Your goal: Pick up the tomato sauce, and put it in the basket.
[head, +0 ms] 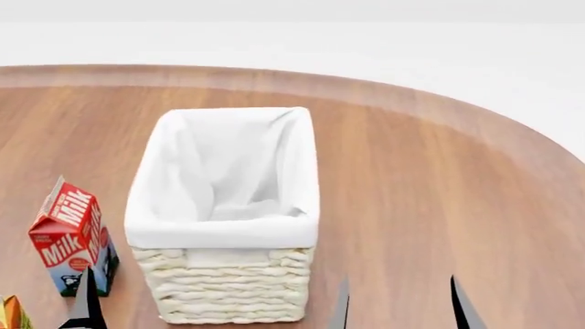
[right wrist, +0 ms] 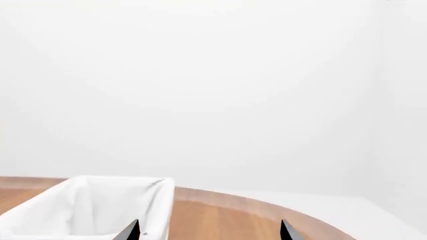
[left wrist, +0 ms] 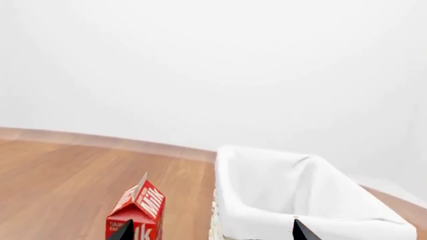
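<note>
The tomato sauce can is out of view in all three views. The cream wicker basket (head: 224, 291) with white cloth lining stands in the middle of the wooden table and looks empty. It also shows in the left wrist view (left wrist: 267, 200) and the right wrist view (right wrist: 87, 205). My left gripper (left wrist: 212, 232) is open and empty, with its tips spanning the gap between the milk carton and the basket. One of its fingertips (head: 89, 301) shows in the head view. My right gripper (head: 401, 305) is open and empty, just right of the basket's near corner; it also shows in its own wrist view (right wrist: 210, 232).
A red milk carton (head: 71, 236) stands left of the basket, also in the left wrist view (left wrist: 137, 210). An orange and green object (head: 9, 314) peeks in at the bottom left corner. The round table's edge (head: 512, 137) curves behind and to the right.
</note>
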